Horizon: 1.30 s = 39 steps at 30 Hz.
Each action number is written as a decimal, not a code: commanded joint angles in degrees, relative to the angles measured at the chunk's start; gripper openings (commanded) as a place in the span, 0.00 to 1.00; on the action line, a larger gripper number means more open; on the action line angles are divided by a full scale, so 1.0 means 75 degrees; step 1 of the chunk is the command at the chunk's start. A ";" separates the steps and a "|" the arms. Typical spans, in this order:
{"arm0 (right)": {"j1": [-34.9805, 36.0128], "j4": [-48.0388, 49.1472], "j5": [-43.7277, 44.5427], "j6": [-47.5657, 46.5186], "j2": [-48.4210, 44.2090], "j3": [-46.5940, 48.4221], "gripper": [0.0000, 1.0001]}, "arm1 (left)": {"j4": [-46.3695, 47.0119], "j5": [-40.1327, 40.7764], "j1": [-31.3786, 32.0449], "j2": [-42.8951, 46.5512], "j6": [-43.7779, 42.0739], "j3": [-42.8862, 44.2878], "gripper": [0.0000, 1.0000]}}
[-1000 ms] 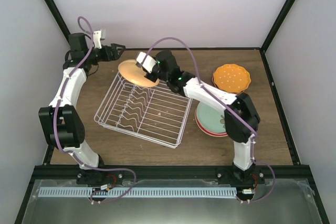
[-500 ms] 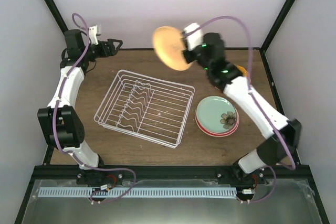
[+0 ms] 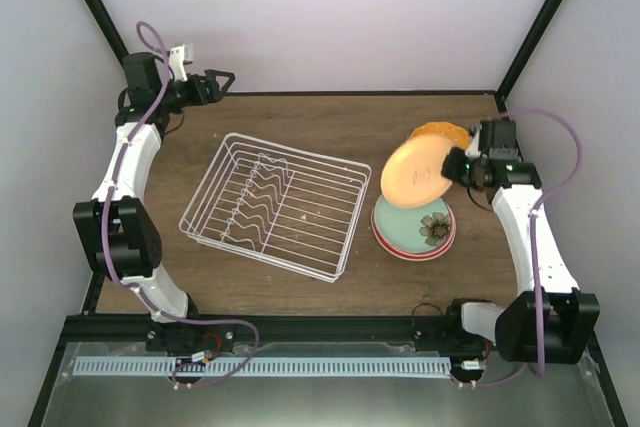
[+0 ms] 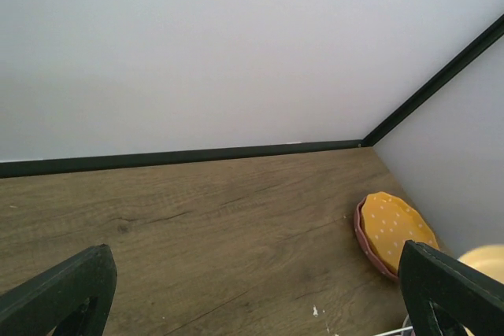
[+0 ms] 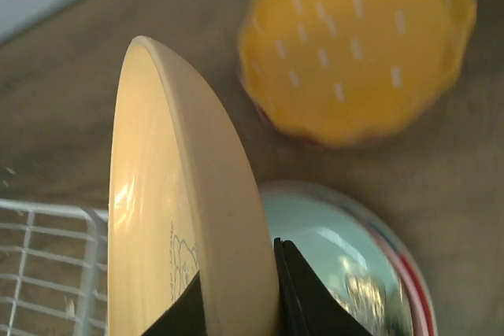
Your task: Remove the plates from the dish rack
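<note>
Since the frame half a second ago, the right arm has swung from high over the back of the table down to its right side, carrying its load along. The right gripper (image 3: 462, 167) is clenched on the rim of the pale yellow round plate (image 3: 415, 173). The right wrist view shows the dark fingers pinching either face of that rim. The plate reaches leftward from the claw, tilted steeply and nearly edge-on to the wrist camera. Its lower edge hangs over the far part of the teal flower-printed plate (image 3: 410, 225), which tops a stack with pink and red rims. The drop spot therefore lies just below the claw and slightly toward the near side, so levelling the plate looks like the main need. Just behind sits the dotted orange scalloped plate (image 3: 440, 130) on a pink one, close enough to be clipped by the raised rim. The right wall and black corner post leave little room outward. The white wire dish rack (image 3: 262, 252) stands to the left with no plates left in it. The left gripper (image 3: 215, 85), fingers spread wide, sits well apart at the far-left corner, so the right arm is by far the nearer.
</note>
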<state>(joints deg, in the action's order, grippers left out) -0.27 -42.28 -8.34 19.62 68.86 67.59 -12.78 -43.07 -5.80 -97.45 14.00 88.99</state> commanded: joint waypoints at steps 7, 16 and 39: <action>-0.1315 0.0475 -0.2120 0.1331 -0.0764 -0.2270 0.01 | -0.0247 -0.0275 -0.0027 -0.0017 -0.0148 0.0180 1.00; -0.1332 0.0715 -0.2075 0.1330 -0.0406 -0.2894 0.05 | -0.0281 -0.0281 -0.0028 0.0152 -0.0222 0.0004 1.00; -0.1345 0.0308 -0.1074 0.0970 -0.0527 -0.3355 0.97 | -0.0428 -0.0305 -0.0030 0.0299 -0.0448 -0.0307 1.00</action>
<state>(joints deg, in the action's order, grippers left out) -10.02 -38.33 -19.46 28.51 65.82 40.64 -15.57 -44.29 -5.80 -96.77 11.60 87.55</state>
